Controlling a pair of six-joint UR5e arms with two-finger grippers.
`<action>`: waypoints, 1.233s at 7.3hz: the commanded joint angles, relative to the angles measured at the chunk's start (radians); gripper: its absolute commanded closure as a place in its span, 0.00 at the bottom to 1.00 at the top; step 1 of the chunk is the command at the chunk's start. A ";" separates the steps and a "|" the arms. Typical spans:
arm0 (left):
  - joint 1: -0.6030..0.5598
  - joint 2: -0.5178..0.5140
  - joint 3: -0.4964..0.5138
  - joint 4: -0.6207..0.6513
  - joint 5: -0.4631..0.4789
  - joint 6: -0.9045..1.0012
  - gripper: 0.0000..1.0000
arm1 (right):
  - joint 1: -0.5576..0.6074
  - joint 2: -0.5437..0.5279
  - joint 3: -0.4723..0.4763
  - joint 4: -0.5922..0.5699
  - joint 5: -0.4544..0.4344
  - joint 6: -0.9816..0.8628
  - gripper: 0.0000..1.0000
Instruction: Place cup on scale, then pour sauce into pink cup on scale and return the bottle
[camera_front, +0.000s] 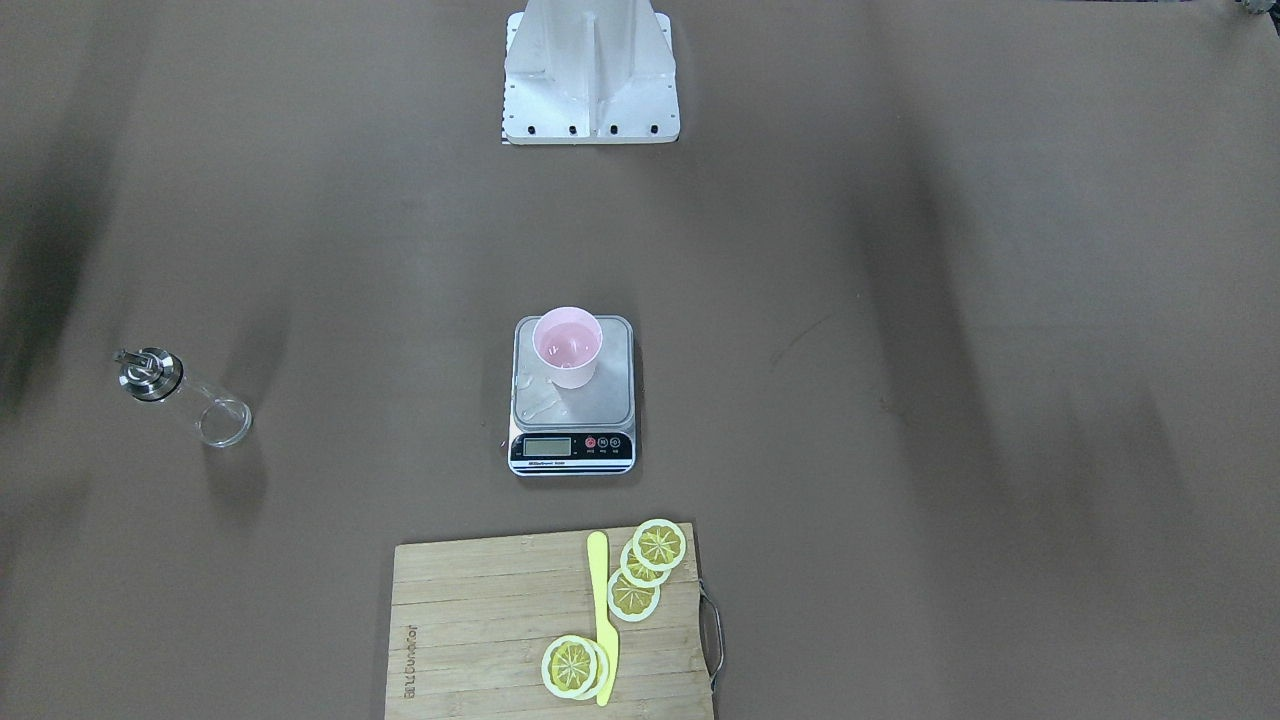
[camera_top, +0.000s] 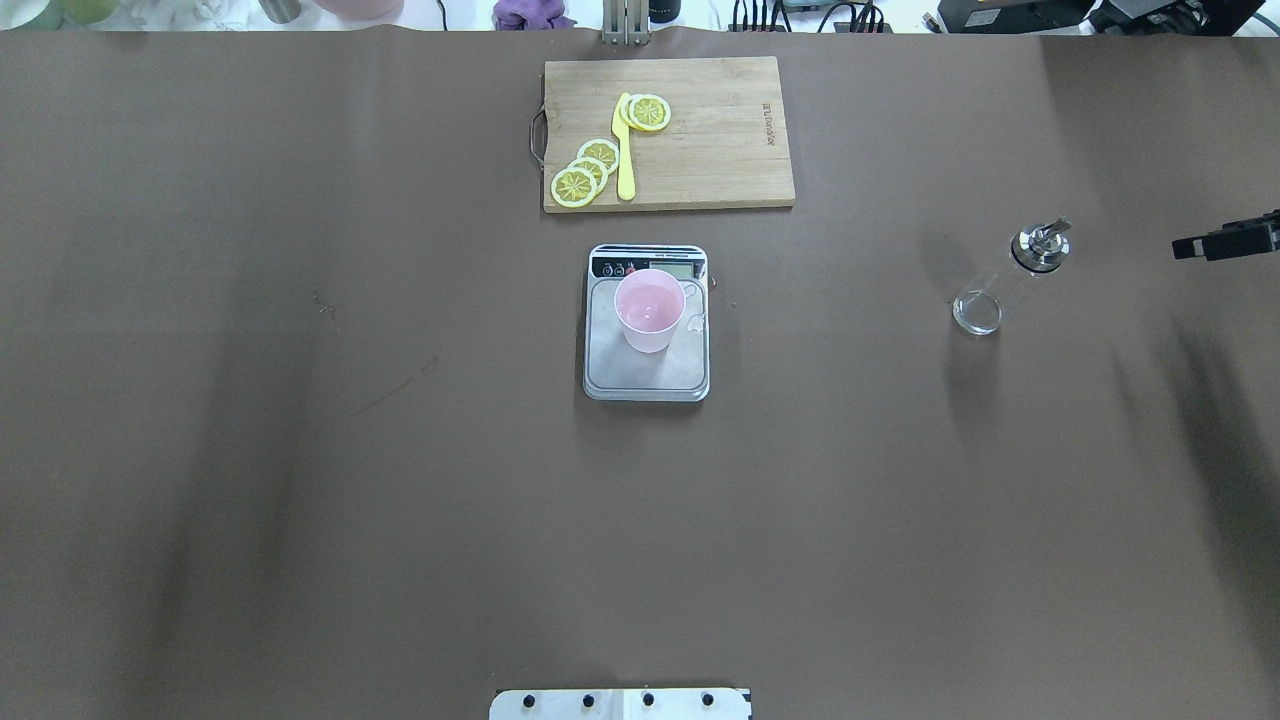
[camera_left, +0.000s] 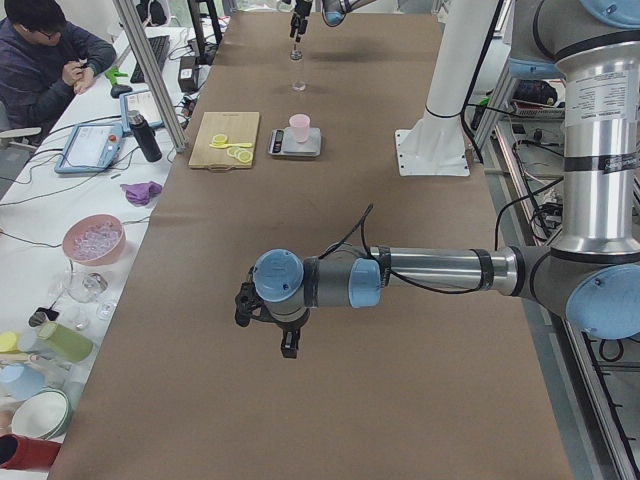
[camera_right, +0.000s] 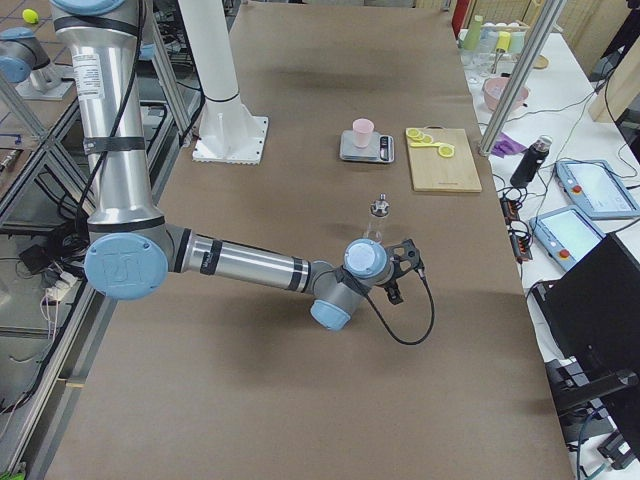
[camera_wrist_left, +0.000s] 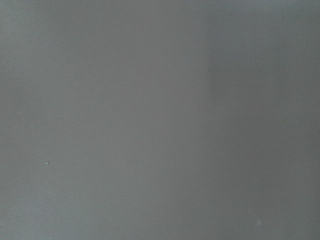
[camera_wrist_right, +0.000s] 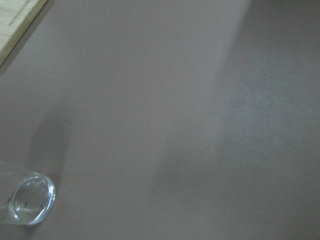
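**Bottle parked upright, right arm nearest**

The cup (camera_top: 650, 310) is seen standing on the scale (camera_top: 640, 375), near the middle of the platform. A little clear liquid appears to be inside it, and wet patches show beside it. The bottle (camera_top: 1005, 280) is found upright on the table (camera_top: 300, 450), well to the right of the scale, long axis vertical, pourer cap on top, the glass looking empty. The right gripper (camera_top: 1185, 245) is caught at the right edge of the overhead view, near the bottle but clear of it. The bottle therefore lies to its left, between it and the scale. Whether its jaws are apart or together cannot be told. The left gripper (camera_left: 289, 345) is shown only from the side, over bare table far to the left, and its state cannot be told either. Pouring and return are judged done; any regrasp would be owed to the right arm
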 joint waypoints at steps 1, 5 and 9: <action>-0.002 0.003 0.004 0.004 0.009 -0.002 0.02 | 0.095 0.068 0.006 -0.321 0.009 0.029 0.00; -0.003 0.001 0.002 0.004 0.079 -0.002 0.02 | 0.114 0.056 0.033 -0.783 -0.093 -0.330 0.00; -0.003 0.003 -0.010 0.004 0.099 -0.003 0.02 | 0.169 -0.023 0.308 -1.175 -0.187 -0.490 0.00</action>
